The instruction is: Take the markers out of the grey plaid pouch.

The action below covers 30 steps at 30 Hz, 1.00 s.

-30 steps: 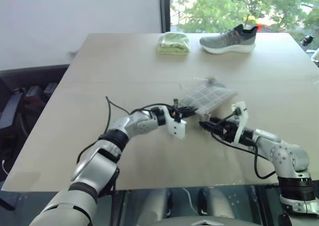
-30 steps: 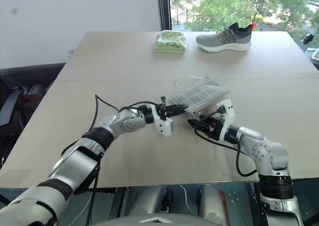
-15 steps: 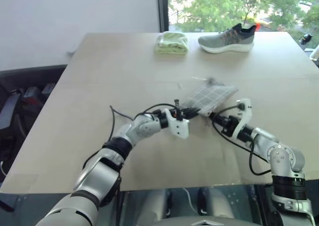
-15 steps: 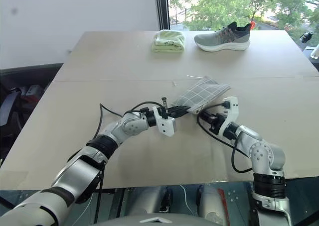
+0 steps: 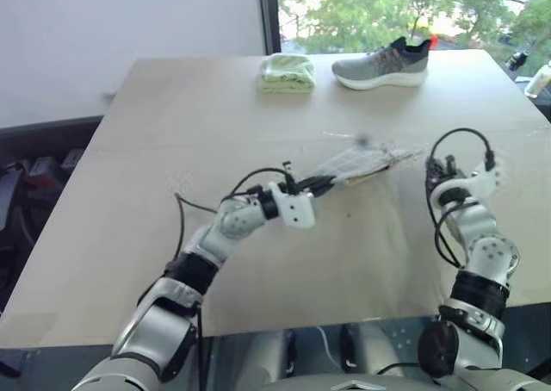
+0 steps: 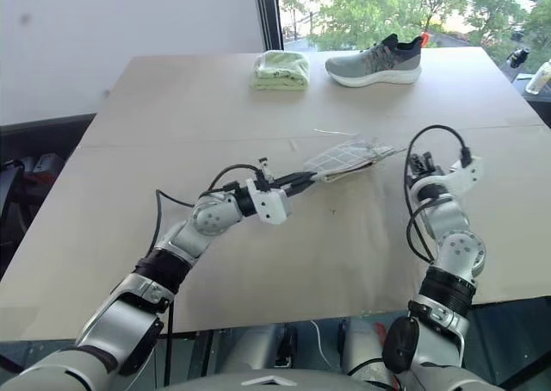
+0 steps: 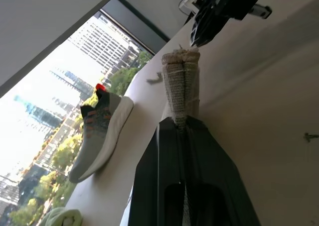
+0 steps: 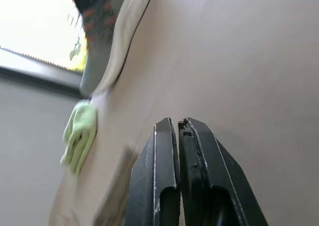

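Observation:
The grey plaid pouch lies mid-table with its near end lifted off the surface. My left gripper is shut on that near end, and the left wrist view shows the fabric pinched edge-on between the fingers. My right gripper is off to the right of the pouch and apart from it, pointing forward. It is shut, and I see nothing between its fingers. The markers are out of view.
A grey sneaker and a folded pale green cloth sit at the far edge of the tan table. A tiny dark speck lies on the table near the pouch.
My right gripper was open at the pouch's near end; it has shut, swung away to the right and rolled. My left gripper has raised the pouch's end slightly.

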Each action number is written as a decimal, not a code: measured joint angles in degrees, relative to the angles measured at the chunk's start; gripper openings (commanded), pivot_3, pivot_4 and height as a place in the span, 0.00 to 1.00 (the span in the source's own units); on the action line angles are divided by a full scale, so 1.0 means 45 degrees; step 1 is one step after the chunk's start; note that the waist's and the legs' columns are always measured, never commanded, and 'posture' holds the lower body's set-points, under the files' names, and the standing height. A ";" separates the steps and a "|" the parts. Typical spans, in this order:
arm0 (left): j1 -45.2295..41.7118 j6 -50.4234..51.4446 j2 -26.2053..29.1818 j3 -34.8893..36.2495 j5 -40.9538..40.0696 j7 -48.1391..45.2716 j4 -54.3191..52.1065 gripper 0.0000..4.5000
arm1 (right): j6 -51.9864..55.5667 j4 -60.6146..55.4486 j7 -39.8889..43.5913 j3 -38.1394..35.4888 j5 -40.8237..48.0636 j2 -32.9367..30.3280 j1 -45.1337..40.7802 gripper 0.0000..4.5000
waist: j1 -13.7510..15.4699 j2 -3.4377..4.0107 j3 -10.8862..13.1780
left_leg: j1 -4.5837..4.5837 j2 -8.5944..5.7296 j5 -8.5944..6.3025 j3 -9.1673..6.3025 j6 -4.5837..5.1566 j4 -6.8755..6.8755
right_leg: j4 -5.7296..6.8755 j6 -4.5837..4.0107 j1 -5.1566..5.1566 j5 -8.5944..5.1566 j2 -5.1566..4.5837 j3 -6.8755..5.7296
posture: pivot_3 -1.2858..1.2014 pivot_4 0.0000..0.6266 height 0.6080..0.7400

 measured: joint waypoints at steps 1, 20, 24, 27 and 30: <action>0.0113 0.0177 0.0064 0.0132 -0.0096 -0.0085 -0.0160 0.00 | -0.0381 0.0128 -0.0202 -0.0158 -0.0141 -0.0092 -0.0013 0.04 | 0.0003 0.0000 0.0000 | 0.0000 0.0000 0.0000 0.0000 0.0000 0.0000 | 0.0001 0.0000 0.0000 0.0000 0.0001 0.0000 | 0.52 0.24 1.00; 0.1180 0.1632 0.0112 0.0527 -0.2376 -0.2329 -0.2192 0.00 | 0.2381 -0.3407 0.7363 0.7248 -0.2152 -0.5356 0.3555 0.80 | -0.0226 0.0022 0.0016 | 0.0005 0.0029 -0.0015 0.0009 0.0027 0.0011 | -0.0018 -0.0003 0.0007 -0.0002 0.0004 0.0012 | 0.52 0.24 1.00; 0.1403 0.1757 0.0234 0.0532 -0.2523 -0.2654 -0.2451 0.00 | 0.2462 -0.3510 0.7836 0.7469 -0.2674 -0.5807 0.3555 0.80 | -0.0179 0.0021 0.0017 | 0.0005 0.0029 -0.0015 0.0008 0.0026 0.0016 | -0.0017 -0.0003 0.0007 -0.0002 0.0006 0.0012 | 0.52 0.24 1.00; 0.1464 0.1866 0.0265 0.0542 -0.2535 -0.2883 -0.2689 0.00 | 0.2240 -0.3516 0.8179 0.7978 -0.3775 -0.6449 0.3528 0.80 | -0.0118 0.0019 0.0019 | 0.0002 0.0028 -0.0014 0.0010 0.0025 0.0015 | -0.0019 -0.0003 0.0004 -0.0002 0.0009 0.0011 | 0.52 0.24 1.00; 0.1493 0.1886 0.0269 0.0623 -0.2534 -0.2931 -0.2764 0.00 | 0.2140 -0.3809 0.8934 0.8144 -0.4226 -0.7320 0.3530 0.80 | -0.0016 0.0019 0.0019 | 0.0000 0.0026 -0.0014 0.0011 0.0024 0.0016 | -0.0029 -0.0003 0.0006 -0.0003 0.0008 0.0010 | 0.52 0.24 1.00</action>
